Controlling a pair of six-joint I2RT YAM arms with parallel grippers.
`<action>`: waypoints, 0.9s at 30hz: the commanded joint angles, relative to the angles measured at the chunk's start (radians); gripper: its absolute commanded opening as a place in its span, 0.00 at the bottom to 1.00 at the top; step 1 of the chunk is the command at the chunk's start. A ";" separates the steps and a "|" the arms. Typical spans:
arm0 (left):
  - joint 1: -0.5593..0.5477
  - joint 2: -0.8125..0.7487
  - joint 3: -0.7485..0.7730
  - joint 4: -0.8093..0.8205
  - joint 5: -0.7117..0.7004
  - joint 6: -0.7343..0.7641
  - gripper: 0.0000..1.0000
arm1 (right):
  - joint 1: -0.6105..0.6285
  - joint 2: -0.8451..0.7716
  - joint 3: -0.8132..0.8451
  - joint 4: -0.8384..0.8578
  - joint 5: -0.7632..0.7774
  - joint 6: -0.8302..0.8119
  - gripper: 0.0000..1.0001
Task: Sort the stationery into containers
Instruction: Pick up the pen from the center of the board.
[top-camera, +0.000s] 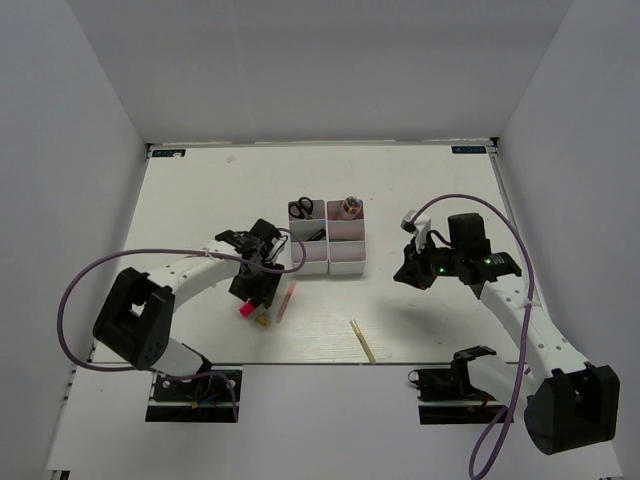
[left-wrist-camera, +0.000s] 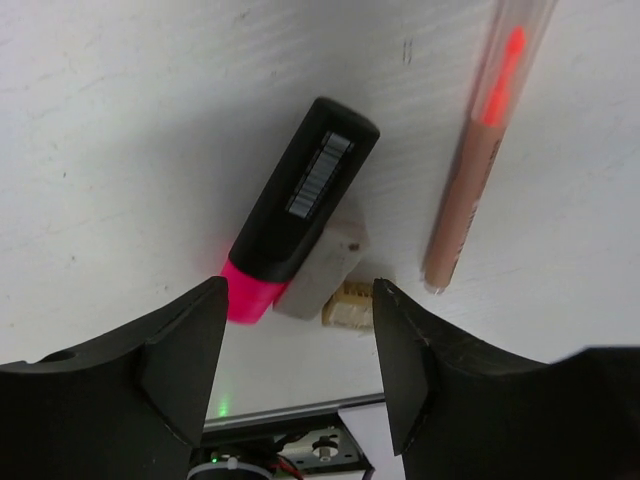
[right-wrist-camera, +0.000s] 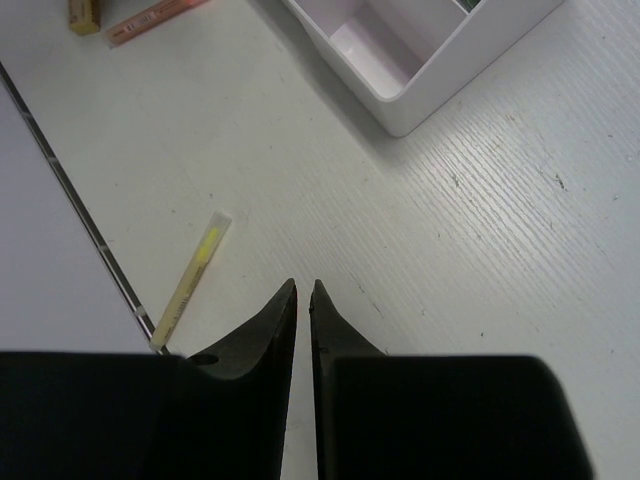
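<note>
The magenta marker (left-wrist-camera: 300, 205) lay on the worktop (left-wrist-camera: 120, 120) near the white bins (top-camera: 328, 245), on their left-arm side. It had a black barrel with a barcode label, and its magenta end pointed toward your left claw (left-wrist-camera: 298, 305). Only your left wrist view showed what was tucked against it: a pale grey block (left-wrist-camera: 325, 268) touching the marker's side, and the small tan piece (left-wrist-camera: 348, 303) touching that block. From overhead these blurred together. The pink pencil (left-wrist-camera: 470, 190) lay just beside them, apart from the marker.

Only the overhead view showed you the bins' contents. The black-handled scissors (top-camera: 301, 209) stood in the far left compartment, and something pinkish in the far right one was too small to name. Your right wrist view gave the tan pencil (right-wrist-camera: 190, 280) alone near the worktop's front edge, well apart from the bins' near corner.

Your left claw was released and spread wide. Its fingers (left-wrist-camera: 180, 350) flanked the grey block and the small tan piece, one tip over the marker's magenta end without touching it, and it held nothing. Your right claw (right-wrist-camera: 303, 300) was clenched to a thin slit on nothing, above bare worktop to the right of the tan pencil and the bins.
</note>
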 joint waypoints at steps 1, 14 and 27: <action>0.012 0.002 0.029 0.073 0.038 0.028 0.70 | -0.005 -0.011 -0.001 -0.017 -0.031 -0.009 0.13; 0.092 0.028 -0.032 0.206 0.136 0.093 0.64 | -0.019 -0.011 -0.001 -0.022 -0.050 -0.005 0.13; 0.112 0.097 -0.043 0.234 0.167 0.117 0.47 | -0.031 -0.003 -0.001 -0.025 -0.068 0.000 0.13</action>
